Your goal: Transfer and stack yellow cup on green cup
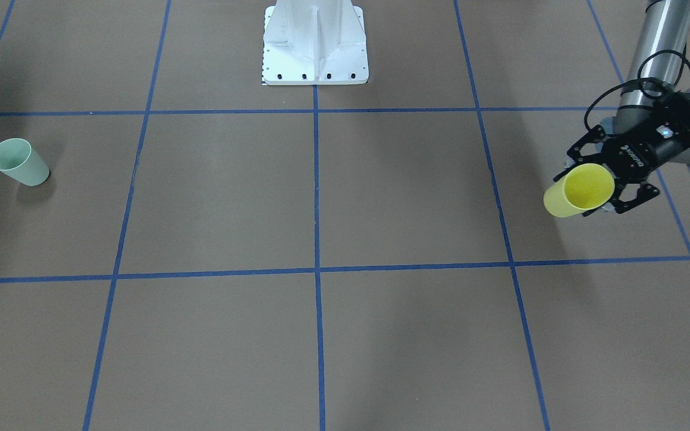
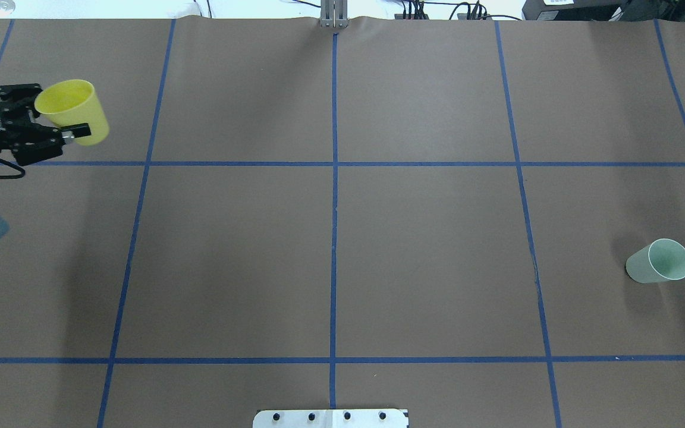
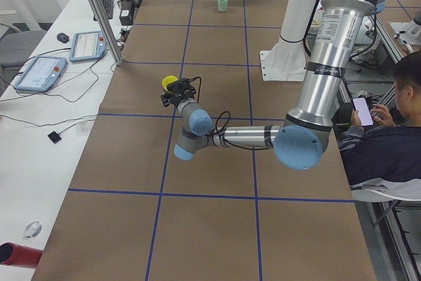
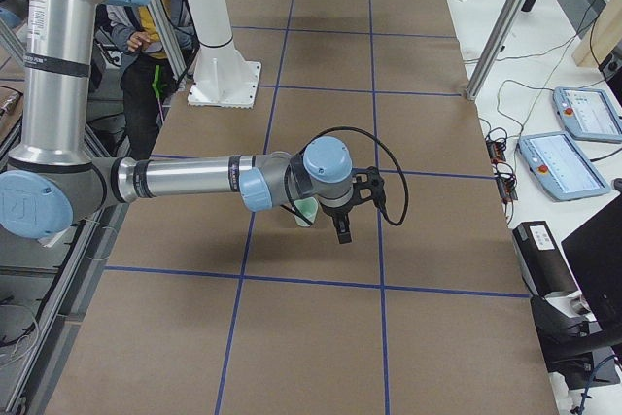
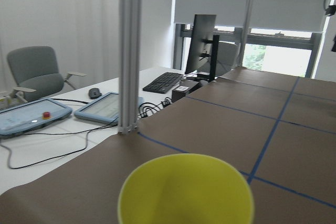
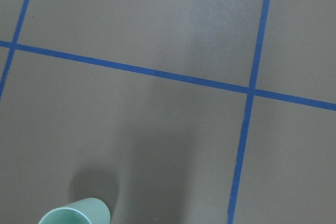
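Seen in the overhead view, the white metal base plate (image 2: 330,418) of the robot, studded with dark bolts, lies nearest, at 6 o'clock on a table covered in matte brown paper (image 2: 426,249) that is ruled into large squares by strips of blue tape (image 2: 334,238).

Farther out, at about 4 o'clock from the table's centre, a small pale mint-green tapered plastic cup (image 2: 659,261), smooth, handleless and wider at the rim, is seen standing upright with its mouth open to the ceiling. The right gripper (image 4: 343,225), black and two-fingered, is shown only from the side camera, hanging just beside that green cup with its fingers pointing down. Its jaws are apart. The cup's rim is caught at the lower edge of the right wrist view.

Farthest away, at 10 o'clock, a small bright yellow tapered plastic cup (image 2: 78,110) of the same plain shape is held upright, mouth up, by the left gripper (image 1: 590,190). The black fingers (image 2: 81,128) are closed against opposite sides of its glossy wall, just below the rim. Its base is clear of the paper. The two cups are well apart, at opposite ends of the table.
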`<action>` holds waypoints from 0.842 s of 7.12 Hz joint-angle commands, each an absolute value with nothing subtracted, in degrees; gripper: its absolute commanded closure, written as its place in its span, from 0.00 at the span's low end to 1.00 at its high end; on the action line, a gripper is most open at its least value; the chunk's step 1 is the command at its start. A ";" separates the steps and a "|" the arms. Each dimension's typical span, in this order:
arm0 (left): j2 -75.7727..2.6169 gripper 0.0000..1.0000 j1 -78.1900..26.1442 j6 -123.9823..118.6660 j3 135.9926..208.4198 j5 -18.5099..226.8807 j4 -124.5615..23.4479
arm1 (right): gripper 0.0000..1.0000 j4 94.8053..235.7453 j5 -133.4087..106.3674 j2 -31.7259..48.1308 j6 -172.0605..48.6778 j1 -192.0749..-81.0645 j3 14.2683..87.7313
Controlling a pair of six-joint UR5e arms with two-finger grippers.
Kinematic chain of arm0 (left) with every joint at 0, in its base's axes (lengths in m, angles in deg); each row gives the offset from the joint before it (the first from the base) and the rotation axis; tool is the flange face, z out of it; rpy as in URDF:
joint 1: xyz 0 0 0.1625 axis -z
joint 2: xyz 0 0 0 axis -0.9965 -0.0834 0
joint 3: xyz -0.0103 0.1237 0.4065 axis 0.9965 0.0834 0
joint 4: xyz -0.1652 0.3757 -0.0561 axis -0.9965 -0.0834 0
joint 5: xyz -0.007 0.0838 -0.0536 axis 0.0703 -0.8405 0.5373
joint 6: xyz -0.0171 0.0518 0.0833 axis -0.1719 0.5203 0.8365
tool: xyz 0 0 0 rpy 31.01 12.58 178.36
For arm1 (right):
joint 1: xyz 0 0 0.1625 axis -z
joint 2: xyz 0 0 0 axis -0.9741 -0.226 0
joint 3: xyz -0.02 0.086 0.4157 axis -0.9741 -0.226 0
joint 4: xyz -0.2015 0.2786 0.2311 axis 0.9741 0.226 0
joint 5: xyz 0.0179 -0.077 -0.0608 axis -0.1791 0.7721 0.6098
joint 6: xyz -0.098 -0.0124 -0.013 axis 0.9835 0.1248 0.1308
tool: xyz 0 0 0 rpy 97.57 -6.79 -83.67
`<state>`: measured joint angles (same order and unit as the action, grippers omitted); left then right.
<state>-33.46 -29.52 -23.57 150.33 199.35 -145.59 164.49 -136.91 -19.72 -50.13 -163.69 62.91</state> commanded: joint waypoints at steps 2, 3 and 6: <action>-42.28 0.77 -37.22 -22.30 150.41 199.46 -140.14 | 0.00 163.94 -143.07 -11.23 -61.57 -161.42 64.08; -44.04 0.78 -37.23 -16.99 150.49 200.76 -136.11 | 0.00 163.85 -142.55 -7.81 -67.80 -157.83 65.13; -49.66 0.78 -37.23 -8.78 151.63 202.08 -125.21 | 0.00 163.94 -135.03 5.28 -90.28 -143.79 66.01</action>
<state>-47.55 -37.20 -11.34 151.16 201.20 -129.34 163.93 -138.57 0.19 -80.94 -149.94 65.35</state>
